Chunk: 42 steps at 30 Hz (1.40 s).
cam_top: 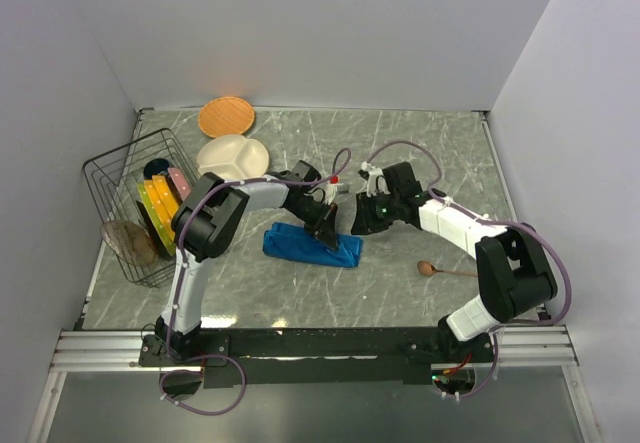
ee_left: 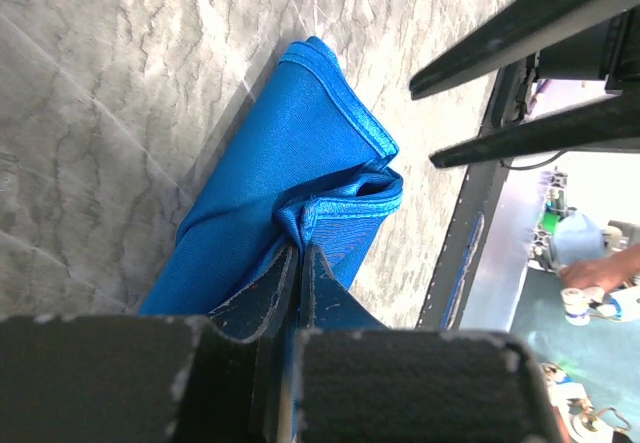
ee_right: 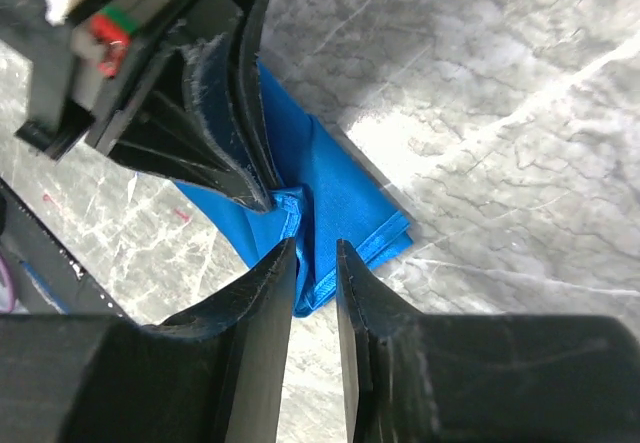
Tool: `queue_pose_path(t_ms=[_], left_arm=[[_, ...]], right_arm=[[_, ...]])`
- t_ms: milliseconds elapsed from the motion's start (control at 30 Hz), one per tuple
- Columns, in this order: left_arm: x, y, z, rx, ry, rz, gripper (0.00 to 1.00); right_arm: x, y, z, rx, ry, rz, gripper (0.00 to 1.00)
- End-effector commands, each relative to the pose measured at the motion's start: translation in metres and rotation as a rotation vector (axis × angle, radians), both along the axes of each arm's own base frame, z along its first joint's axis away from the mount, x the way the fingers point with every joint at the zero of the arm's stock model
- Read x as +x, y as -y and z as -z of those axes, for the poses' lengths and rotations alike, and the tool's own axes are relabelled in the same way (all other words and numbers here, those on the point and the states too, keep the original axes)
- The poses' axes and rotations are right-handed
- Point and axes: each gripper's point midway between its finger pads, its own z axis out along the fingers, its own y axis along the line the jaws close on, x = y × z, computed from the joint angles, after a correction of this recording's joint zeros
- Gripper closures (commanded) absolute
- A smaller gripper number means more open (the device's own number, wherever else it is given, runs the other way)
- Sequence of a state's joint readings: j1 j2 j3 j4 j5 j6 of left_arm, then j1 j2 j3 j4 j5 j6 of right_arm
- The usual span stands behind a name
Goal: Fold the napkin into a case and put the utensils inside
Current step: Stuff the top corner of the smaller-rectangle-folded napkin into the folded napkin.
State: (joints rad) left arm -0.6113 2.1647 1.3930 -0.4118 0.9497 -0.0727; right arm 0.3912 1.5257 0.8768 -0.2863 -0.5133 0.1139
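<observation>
Overhead, we see a grey marbled table (cam_top: 420, 143) with a folded blue napkin (cam_top: 295, 245) near its middle. Our left gripper (ee_left: 299, 252) is pressed together, pinching a raised fold of the cloth. Our right gripper (ee_right: 315, 247) hovers just beside it, fingers slightly apart. A wooden spoon (cam_top: 430, 269) lies to the right.

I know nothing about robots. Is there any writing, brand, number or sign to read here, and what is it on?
None: no readable text in any view.
The napkin, wooden spoon, orange plate, white plate and wire rack are plain.
The red and green patch beside the left gripper shows no letters I can make out.
</observation>
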Motion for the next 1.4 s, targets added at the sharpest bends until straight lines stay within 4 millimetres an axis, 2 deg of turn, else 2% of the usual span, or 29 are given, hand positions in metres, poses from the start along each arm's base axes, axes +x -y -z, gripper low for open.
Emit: queue_pose_path(t_ms=[0, 300, 567, 1067, 1300, 1367], left_arm=[[0.006, -0.006, 0.019, 0.061, -0.015, -0.021, 0.99], [0.008, -0.007, 0.021, 0.065, -0.026, -0.026, 0.99], [0.010, -0.008, 0.023, 0.070, -0.031, -0.031, 0.99], [0.009, -0.010, 0.025, 0.070, -0.037, -0.029, 0.99], [0.010, -0.009, 0.024, 0.066, -0.035, -0.025, 0.99], [0.011, -0.009, 0.024, 0.065, -0.035, -0.024, 0.99]], right_arm=[[0.019, -0.009, -0.014, -0.011, 0.149, -0.010, 0.69], [0.014, -0.014, 0.007, -0.114, 0.191, -0.071, 0.70], [0.004, -0.025, 0.015, -0.187, 0.198, -0.142, 0.70], [0.002, -0.022, 0.038, -0.318, 0.158, -0.173, 0.65], [0.008, -0.022, 0.035, -0.331, 0.168, -0.147, 0.74], [0.008, -0.023, 0.035, -0.328, 0.169, -0.150, 0.85]])
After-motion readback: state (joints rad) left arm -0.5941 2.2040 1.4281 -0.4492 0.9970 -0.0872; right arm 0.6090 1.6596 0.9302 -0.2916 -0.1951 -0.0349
